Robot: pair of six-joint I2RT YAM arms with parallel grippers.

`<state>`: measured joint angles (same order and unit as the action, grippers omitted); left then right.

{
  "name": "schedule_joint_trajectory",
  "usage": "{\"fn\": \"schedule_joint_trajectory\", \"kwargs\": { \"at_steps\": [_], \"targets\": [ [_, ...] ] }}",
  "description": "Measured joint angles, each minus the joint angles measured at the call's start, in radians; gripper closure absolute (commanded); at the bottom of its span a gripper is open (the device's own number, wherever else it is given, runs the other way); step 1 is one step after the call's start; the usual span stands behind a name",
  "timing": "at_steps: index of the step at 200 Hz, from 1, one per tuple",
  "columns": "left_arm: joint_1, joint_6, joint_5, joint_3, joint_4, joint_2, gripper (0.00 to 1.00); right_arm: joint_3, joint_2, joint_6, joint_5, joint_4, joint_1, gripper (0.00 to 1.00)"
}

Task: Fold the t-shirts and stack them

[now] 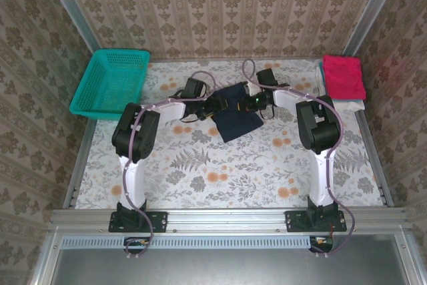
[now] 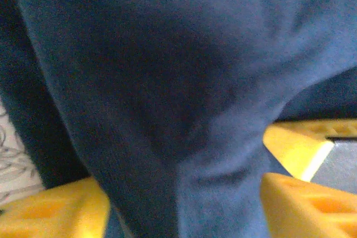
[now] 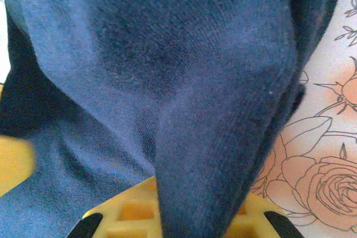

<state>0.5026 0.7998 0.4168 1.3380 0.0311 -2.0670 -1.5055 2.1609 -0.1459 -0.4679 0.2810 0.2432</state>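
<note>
At the near edge, you are looking at the two arm bases bolted side by side to the rail of the flat floral-patterned table (image 1: 220, 171). Both arms are reaching away from you and bending inward, toward each other, over the middle of the table.

There, the dark navy cloth t-shirt (image 1: 237, 121) is lying partly folded on the table, as an irregular, roughly four-sided shape with one corner pointing toward you. The left gripper (image 1: 217, 103) is sitting at its left edge and the right gripper (image 1: 250, 103) is sitting over its right part.

In the left wrist view, the yellow fingers (image 2: 50, 213) of the left gripper are standing well apart, and a hanging fold of the dark navy cloth t-shirt (image 2: 184, 82) is filling the space between them. Treat this claw as spread.

In the right wrist view, the yellow fingers (image 3: 131, 215) of the right gripper are pressing in on a ridge of the dark navy cloth t-shirt (image 3: 184, 82) from both sides. Treat this claw as pinching the cloth. The table print is showing just to the right of that ridge.

At the far left corner, the teal plastic mesh basket (image 1: 110, 85) is resting on the table's edge. At the far right, the folded magenta-pink t-shirt (image 1: 343, 77) is lying on top of the folded white t-shirt (image 1: 350, 106), well apart from both grippers.
</note>
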Motion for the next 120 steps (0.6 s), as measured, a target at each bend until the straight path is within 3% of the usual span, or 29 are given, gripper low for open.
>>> {"fn": "schedule_joint_trajectory", "kwargs": {
  "at_steps": [62,120],
  "targets": [
    [0.004,-0.075,-0.090,-0.093,0.038,0.173,0.00,-0.010,-0.031,0.008,0.161,0.050,-0.013,1.00],
    [0.030,-0.213,-0.099,-0.153,-0.063,0.187,0.00,-0.058,-0.095,0.130,0.333,0.154,-0.083,1.00]
  ]
}}
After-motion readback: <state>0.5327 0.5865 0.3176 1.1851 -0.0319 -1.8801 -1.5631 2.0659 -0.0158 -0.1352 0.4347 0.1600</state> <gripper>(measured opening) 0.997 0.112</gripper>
